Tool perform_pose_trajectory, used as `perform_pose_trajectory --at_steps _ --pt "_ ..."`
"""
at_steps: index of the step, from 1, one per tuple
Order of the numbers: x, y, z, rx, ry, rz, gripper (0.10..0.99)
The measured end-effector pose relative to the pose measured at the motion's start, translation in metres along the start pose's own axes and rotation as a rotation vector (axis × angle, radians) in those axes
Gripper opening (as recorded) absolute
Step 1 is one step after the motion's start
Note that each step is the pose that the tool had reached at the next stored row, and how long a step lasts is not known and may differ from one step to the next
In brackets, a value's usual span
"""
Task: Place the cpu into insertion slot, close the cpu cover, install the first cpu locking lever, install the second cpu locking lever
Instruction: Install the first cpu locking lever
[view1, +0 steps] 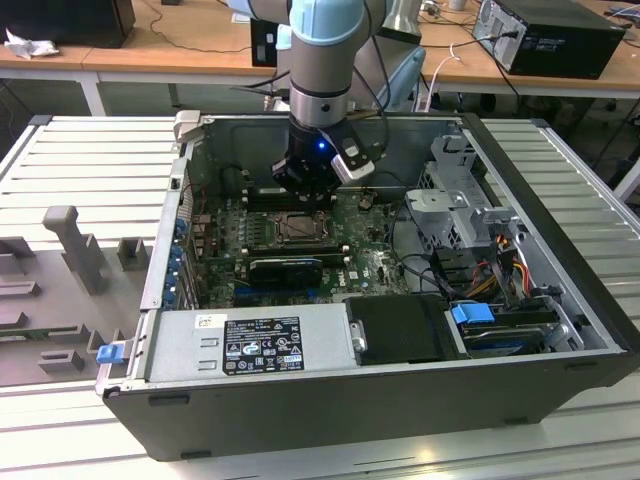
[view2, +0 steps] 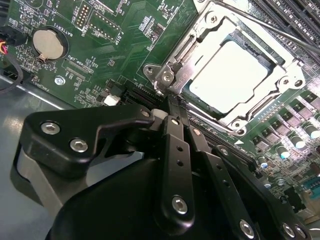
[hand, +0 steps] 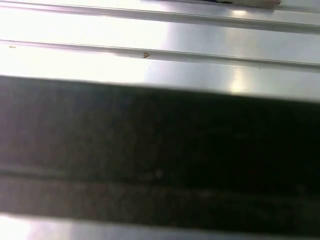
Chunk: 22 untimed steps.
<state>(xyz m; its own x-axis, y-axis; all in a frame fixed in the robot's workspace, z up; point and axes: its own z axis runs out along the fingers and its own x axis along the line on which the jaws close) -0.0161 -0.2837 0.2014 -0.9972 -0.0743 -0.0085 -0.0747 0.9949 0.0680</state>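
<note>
- The claw (view2: 172, 112) hangs low inside an open computer case (view1: 560, 200) that lies on its side on a ribbed metal bench (view1: 80, 150). In the second wrist view its two black fingers (view2: 175, 150) are pressed together, clenched with nothing between them, the tips just beside one corner of the processor socket.
- The cpu (view2: 227, 75), a pale square chip, lies flat in the insertion slot (view2: 272, 65) on the green motherboard (view2: 125, 45).
- The cpu cover (view2: 200, 52), a silver frame with a square window, is folded down around the chip, so seating and closing look done.
- A thin metal locking lever (view2: 179, 50) runs along the cover's edge nearest the fingertips. Whether it is latched I cannot tell.
- In the exterior view the socket sits near the middle of the board, toward the case's far wall, under the arm.
- Judgement: for the lever step, keep the tips on the bar alone, press down and sideways under its hook, and stay off the cover and nearby capacitors (view2: 295, 135).
</note>
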Motion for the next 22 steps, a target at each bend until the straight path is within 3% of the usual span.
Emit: perform_pose_trajectory --at_steps 6,22 --pt "0.0 0.0009 -0.0147 0.003 0.0005 0.0 0.106" --pt "0.0005 -0.0063 -0.0153 0.003 0.0005 0.0 0.106"
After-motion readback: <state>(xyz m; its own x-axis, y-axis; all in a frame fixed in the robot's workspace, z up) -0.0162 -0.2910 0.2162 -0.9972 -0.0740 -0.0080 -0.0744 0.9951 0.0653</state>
